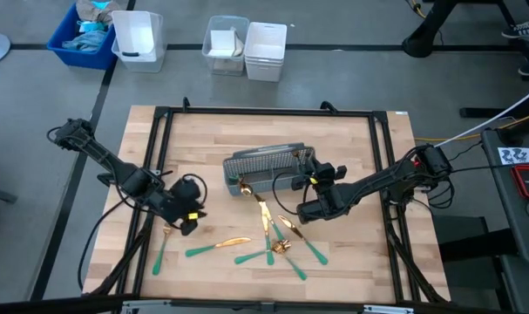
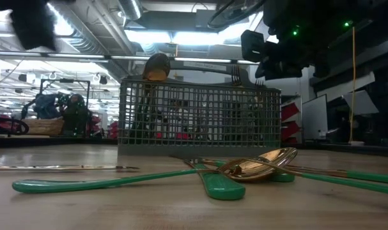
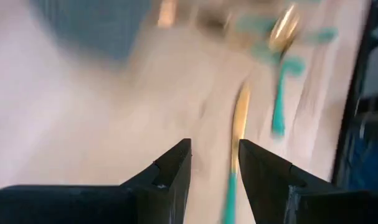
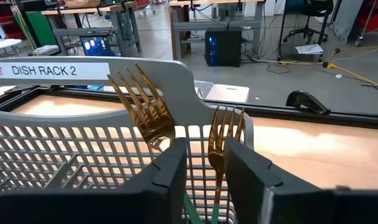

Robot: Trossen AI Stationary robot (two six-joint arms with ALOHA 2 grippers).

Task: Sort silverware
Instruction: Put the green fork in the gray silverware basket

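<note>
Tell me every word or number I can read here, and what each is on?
"DISH RACK 2": white label on the grey mesh caddy, right wrist view.
White tag beside the table, high view: dark characters too small to read.
Nothing else legible.

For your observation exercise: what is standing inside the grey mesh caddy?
Two gold forks stand prongs-up at one end of the caddy; a spoon pokes up at the other. The forks' green handles are partly visible.

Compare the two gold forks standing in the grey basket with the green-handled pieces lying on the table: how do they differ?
The forks stand upright in the grey basket, tines up; the loose pieces lie flat on the table. The forks' handles are partly visible inside the basket; the loose pieces' green handles show fully. The forks sit by the right tool; the loose pieces lie between both arms. All have gold heads.
</note>
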